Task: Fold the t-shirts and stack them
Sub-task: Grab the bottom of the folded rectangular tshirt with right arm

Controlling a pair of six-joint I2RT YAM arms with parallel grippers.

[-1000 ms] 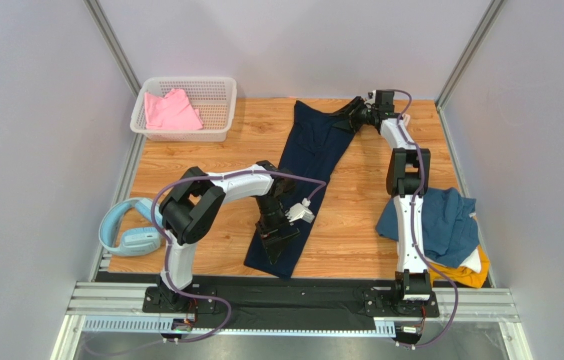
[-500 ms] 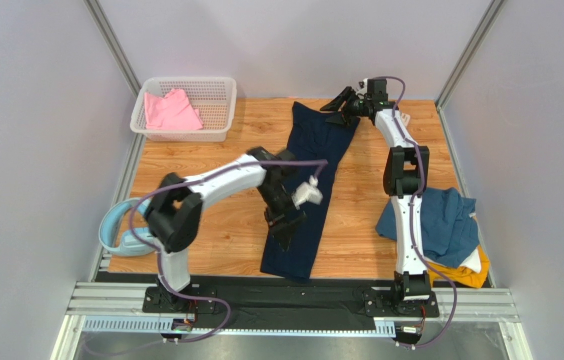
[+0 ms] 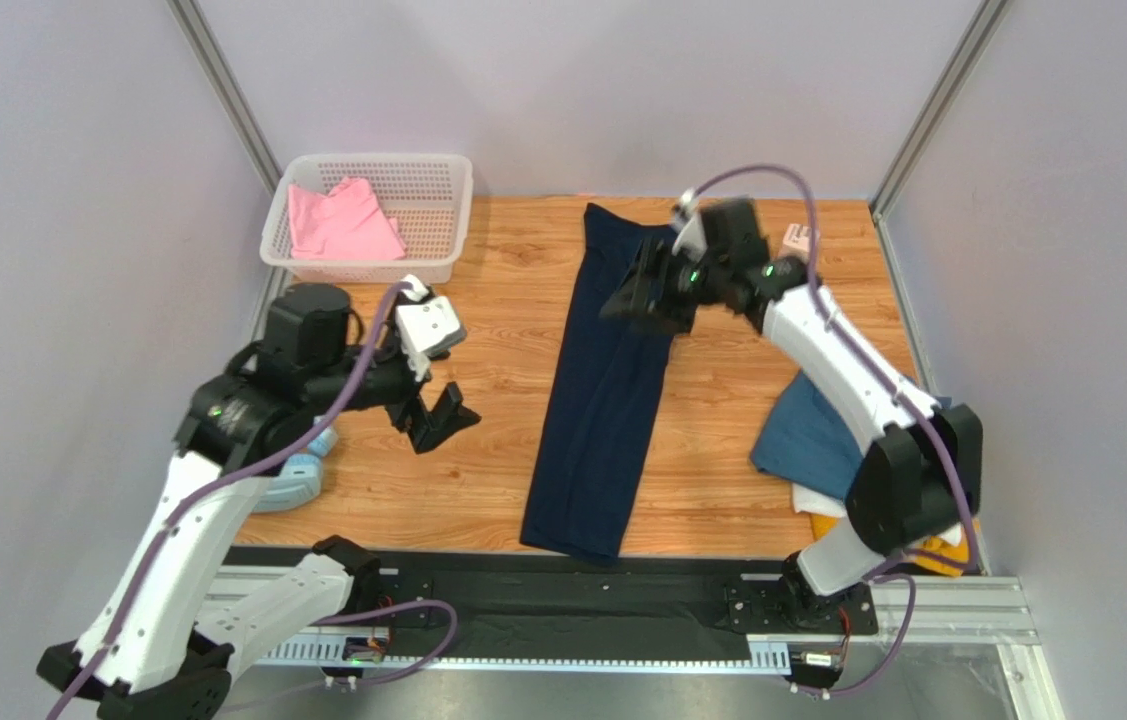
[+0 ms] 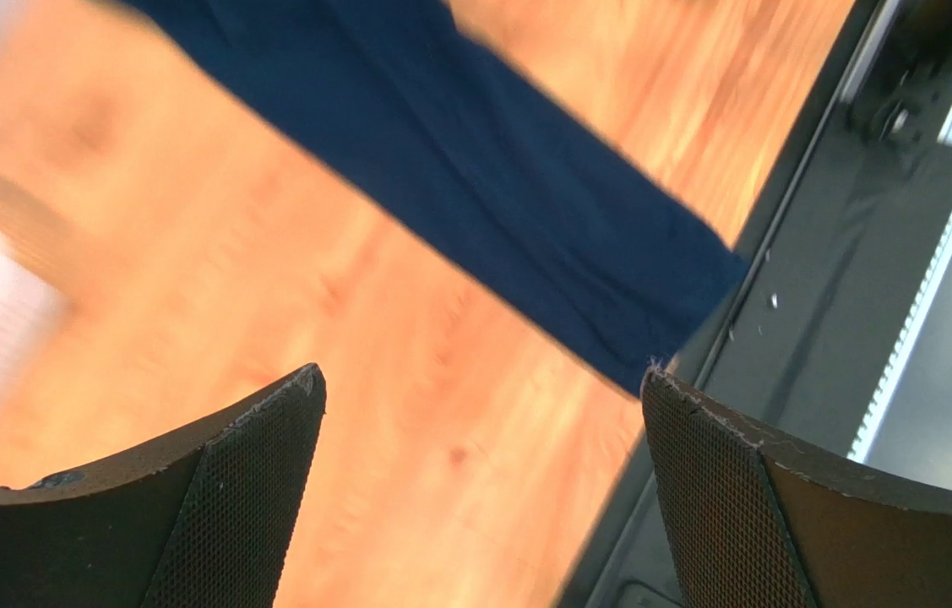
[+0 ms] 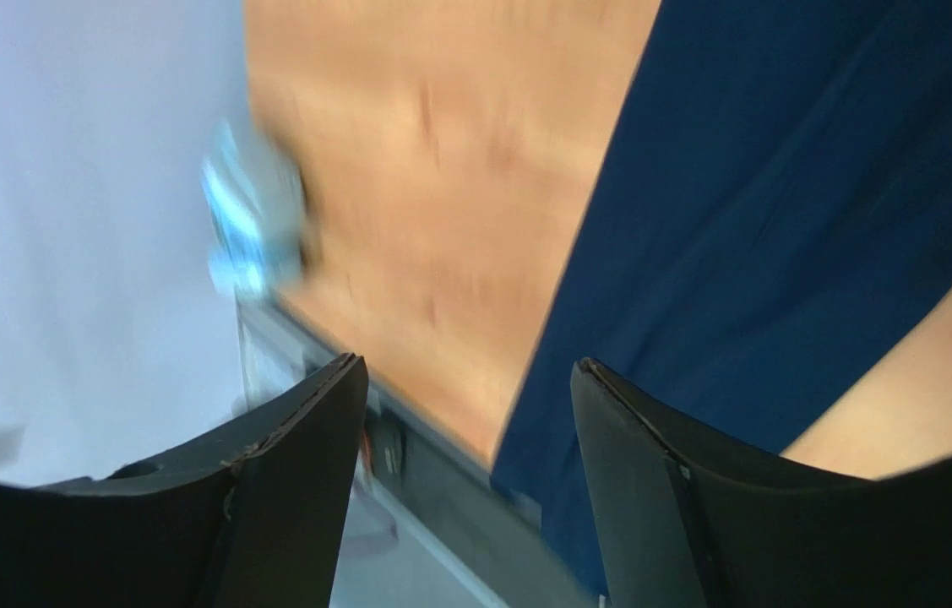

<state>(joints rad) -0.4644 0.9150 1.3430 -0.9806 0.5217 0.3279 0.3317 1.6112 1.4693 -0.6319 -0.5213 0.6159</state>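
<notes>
The dark navy t-shirt (image 3: 607, 393) lies folded in a long narrow strip down the middle of the table; it also shows in the left wrist view (image 4: 468, 165) and the right wrist view (image 5: 798, 241). My left gripper (image 3: 439, 420) is open and empty, raised over bare wood left of the strip. My right gripper (image 3: 640, 300) is open and empty, above the strip's far part. A pink t-shirt (image 3: 341, 222) lies in the basket. A teal blue t-shirt (image 3: 817, 438) lies heaped at the right, over white (image 3: 837, 509) and mustard yellow (image 3: 954, 558) cloth, partly hidden by the right arm.
A white mesh basket (image 3: 442, 188) stands at the far left corner. A light blue headset-like object (image 3: 296, 477) lies at the left table edge, partly hidden by the left arm. Metal rails run along the near edge (image 3: 599, 615). Grey walls close three sides.
Both grippers have let go of the navy shirt and drawn back: the left arm swung left and up off the strip, the right came nearer from the far edge. The strip lies straighter.
</notes>
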